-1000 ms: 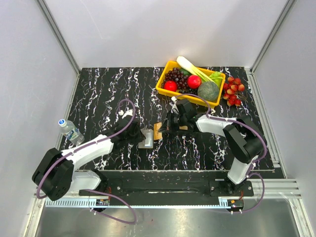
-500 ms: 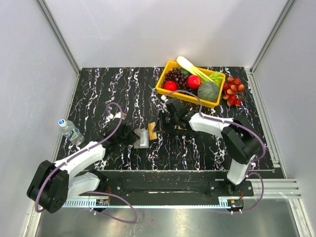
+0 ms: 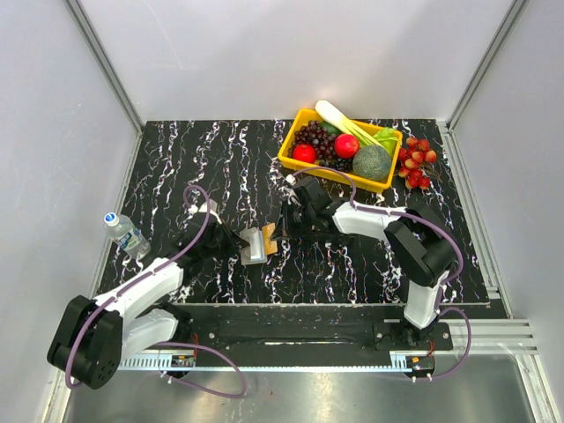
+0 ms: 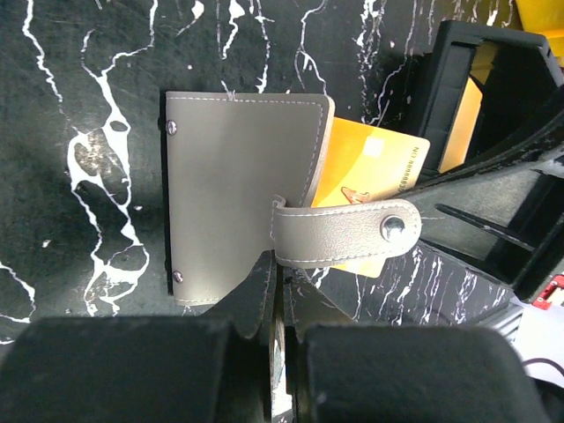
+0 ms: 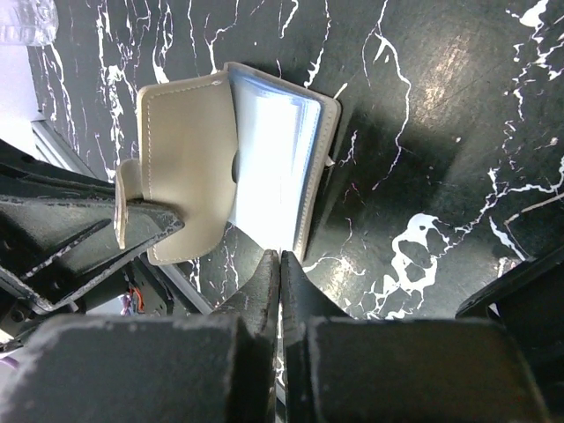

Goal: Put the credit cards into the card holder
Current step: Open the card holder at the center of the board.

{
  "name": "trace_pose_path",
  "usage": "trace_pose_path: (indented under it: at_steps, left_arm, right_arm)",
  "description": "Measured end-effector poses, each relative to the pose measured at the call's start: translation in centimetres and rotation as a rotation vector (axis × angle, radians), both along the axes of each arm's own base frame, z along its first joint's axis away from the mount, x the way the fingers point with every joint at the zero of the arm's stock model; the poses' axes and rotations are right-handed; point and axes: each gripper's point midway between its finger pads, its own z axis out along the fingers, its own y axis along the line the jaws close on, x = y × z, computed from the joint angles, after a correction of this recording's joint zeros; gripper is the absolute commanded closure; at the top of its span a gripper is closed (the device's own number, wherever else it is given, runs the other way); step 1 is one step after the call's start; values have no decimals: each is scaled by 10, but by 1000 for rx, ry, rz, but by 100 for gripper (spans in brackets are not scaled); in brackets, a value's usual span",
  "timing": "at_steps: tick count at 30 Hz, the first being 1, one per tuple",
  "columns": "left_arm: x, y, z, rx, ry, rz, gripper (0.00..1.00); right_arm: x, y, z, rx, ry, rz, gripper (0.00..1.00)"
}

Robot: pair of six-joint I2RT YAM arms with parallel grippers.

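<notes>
I saw the grey holder [image 3: 254, 244] held partly open above the bench [image 3: 176, 159] at centre frame, a yellow card [image 4: 374, 172] poking from its right side, with the left jaws and right jaws each pressed together on it.

yellow bin [image 3: 292, 135] behind card holder [image 3: 256, 244], bottle [image 3: 126, 233] left

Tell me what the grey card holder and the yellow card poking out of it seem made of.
Grey rectangular card holder: likely leather or faux leather, matte, judging by the stitched edges, metal-looking rivets and snap strap. Thin yellow rectangular card: probably plastic, smooth with a slight sheen and printed marks.
</notes>
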Motion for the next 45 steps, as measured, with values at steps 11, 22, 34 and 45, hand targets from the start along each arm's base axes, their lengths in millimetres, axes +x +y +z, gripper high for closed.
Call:
trace_pose_path:
  at_steps: [11,22,34,45]
  left_arm:
    - [0,-18,12,-104,-49,-59,100]
    - [12,-37,13,-217,-91,-88,100]
    - [7,-14,-10,-192,-75,-9,100]
    - [-2,2,-27,-53,-7,-17,100]
  right_arm:
    - [15,-4,-3,22,20,-50,100]
    - [35,-33,57,51,-133,-118,100]
    - [31,-36,38,15,-88,-117,100]
    - [31,-41,31,-20,-83,-128,100]
